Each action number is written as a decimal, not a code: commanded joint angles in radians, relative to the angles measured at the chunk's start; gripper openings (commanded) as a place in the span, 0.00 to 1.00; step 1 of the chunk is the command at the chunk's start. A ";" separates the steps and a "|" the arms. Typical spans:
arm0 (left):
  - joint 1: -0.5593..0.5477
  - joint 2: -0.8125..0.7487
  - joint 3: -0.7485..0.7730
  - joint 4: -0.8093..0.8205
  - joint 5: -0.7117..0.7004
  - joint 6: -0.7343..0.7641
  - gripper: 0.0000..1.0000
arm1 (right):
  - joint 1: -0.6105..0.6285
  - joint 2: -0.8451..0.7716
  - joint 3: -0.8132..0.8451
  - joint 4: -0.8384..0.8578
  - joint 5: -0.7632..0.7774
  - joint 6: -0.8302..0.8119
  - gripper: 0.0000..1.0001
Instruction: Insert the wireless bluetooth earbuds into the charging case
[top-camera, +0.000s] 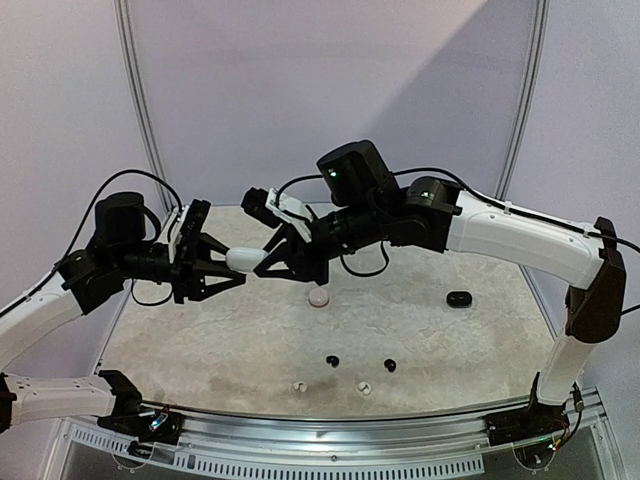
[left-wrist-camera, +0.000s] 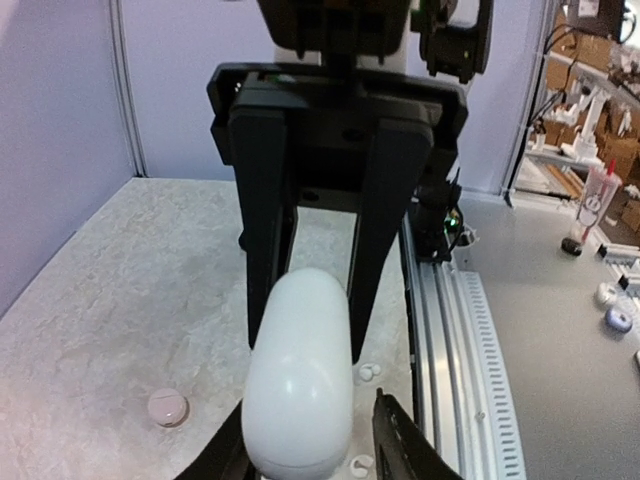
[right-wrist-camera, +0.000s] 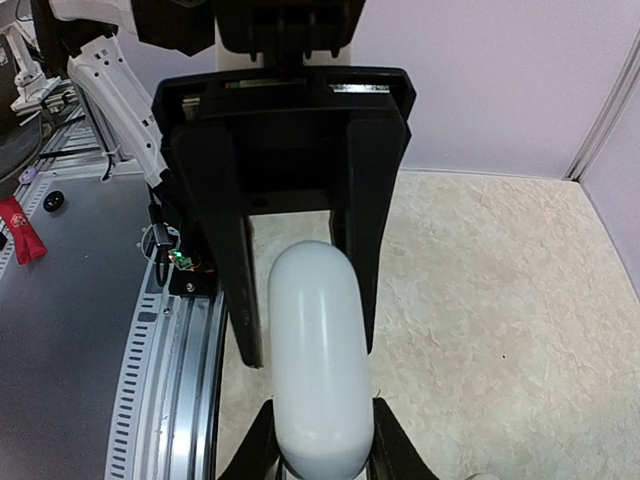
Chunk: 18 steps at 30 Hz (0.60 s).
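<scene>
A white pebble-shaped charging case (top-camera: 245, 257) hangs in mid-air between the two grippers, lid shut. My right gripper (top-camera: 266, 258) is shut on one end, both fingers pressed to the case (right-wrist-camera: 315, 350) in the right wrist view (right-wrist-camera: 322, 450). My left gripper (top-camera: 235, 263) stands around the other end, open, with a gap between one finger (left-wrist-camera: 400, 440) and the case (left-wrist-camera: 300, 380). On the table below lie two black earbuds (top-camera: 332, 360) (top-camera: 390, 366) and two white earbuds (top-camera: 298, 386) (top-camera: 364, 387). The white pair also shows under the case (left-wrist-camera: 367, 372) (left-wrist-camera: 358, 464).
A small round white case (top-camera: 318, 297) lies mid-table, also seen in the left wrist view (left-wrist-camera: 167, 407). A black case (top-camera: 459, 299) sits to the right. The metal rail (top-camera: 330, 430) runs along the table's near edge.
</scene>
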 joint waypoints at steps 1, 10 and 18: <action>0.002 0.000 -0.020 0.063 0.020 -0.034 0.30 | -0.003 -0.038 -0.016 0.033 0.005 -0.005 0.00; 0.001 -0.004 -0.027 0.090 0.021 -0.060 0.00 | -0.002 -0.036 -0.018 0.043 0.008 -0.001 0.00; -0.001 -0.011 -0.024 0.086 0.010 -0.030 0.00 | -0.003 -0.034 -0.022 0.059 0.087 0.019 0.67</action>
